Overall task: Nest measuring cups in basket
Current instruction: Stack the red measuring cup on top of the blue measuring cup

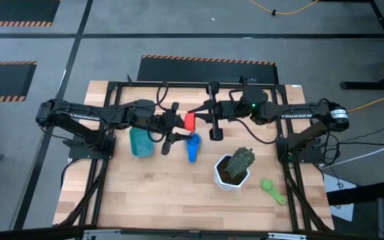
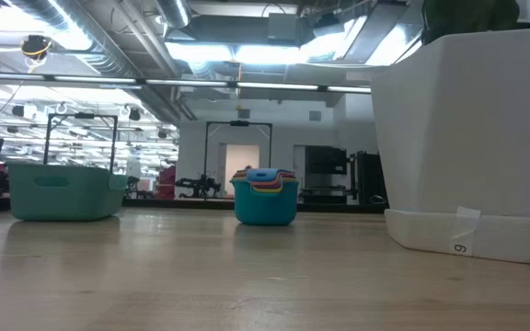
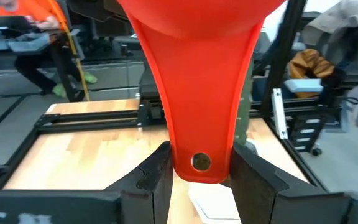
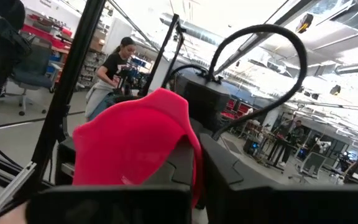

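A red measuring cup point(image 1: 190, 121) hangs above the middle of the table between both grippers. My left gripper point(image 1: 179, 124) is shut on it from the left, and my right gripper point(image 1: 201, 118) is shut on it from the right. A blue measuring cup point(image 1: 192, 148) with smaller cups nested in it point(image 2: 265, 197) stands on its base on the table just below them. The teal basket point(image 1: 141, 142) stands on the table to its left. A green measuring cup point(image 1: 272, 189) lies near the table's right edge. My left gripper pinches the red cup's handle near its free end point(image 3: 199, 163), beside the small hole, between its two fingers point(image 3: 159, 182). The fingers come level from the table's left and lie along the handle. The cup is lifted clear of the table. My right gripper holds the red cup's wall at its rim point(image 4: 196, 177), a thin red edge showing between the two fingers point(image 4: 229, 168). It comes from the table's right, tipped slightly upward. The cup's bowl point(image 4: 132, 143) stands in front of the fingers, clear of the table.
A white hexagonal pot with a green plant point(image 1: 233, 170) stands right of the blue cup and fills the right of the low view point(image 2: 467, 138). Bare wood lies along the table's near edge. People show in the room beyond the table.
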Action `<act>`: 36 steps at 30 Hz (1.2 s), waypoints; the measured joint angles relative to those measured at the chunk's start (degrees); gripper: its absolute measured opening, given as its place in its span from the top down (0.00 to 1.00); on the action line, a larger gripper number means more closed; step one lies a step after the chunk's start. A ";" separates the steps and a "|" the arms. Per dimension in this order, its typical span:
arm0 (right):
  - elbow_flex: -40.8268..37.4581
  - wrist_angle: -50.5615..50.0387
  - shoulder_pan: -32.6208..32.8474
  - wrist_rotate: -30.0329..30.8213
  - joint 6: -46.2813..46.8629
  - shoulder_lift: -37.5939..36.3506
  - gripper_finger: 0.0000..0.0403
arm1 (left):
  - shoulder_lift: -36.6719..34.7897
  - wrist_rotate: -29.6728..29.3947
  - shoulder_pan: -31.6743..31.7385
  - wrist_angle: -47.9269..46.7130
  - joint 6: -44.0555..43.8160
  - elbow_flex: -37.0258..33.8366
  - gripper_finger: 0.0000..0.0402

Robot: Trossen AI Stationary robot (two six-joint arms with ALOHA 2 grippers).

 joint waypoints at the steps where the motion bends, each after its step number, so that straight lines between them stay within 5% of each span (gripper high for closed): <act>1: 0.00 -0.02 -0.02 0.01 0.00 0.00 0.96 | 0.00 -0.82 0.00 0.00 0.02 0.00 0.68; 10: 0.00 -3.61 0.00 8.25 0.22 -0.17 0.97 | -0.11 -7.88 -0.04 -4.43 0.06 0.11 0.68; 20: 0.04 -21.07 -0.33 19.94 7.94 -2.56 0.97 | 0.08 -17.59 0.09 -21.68 -0.07 -0.03 0.69; 36: -0.02 -36.70 -0.04 20.34 29.52 4.41 0.97 | -0.04 -17.29 0.02 -37.56 -1.80 0.01 0.69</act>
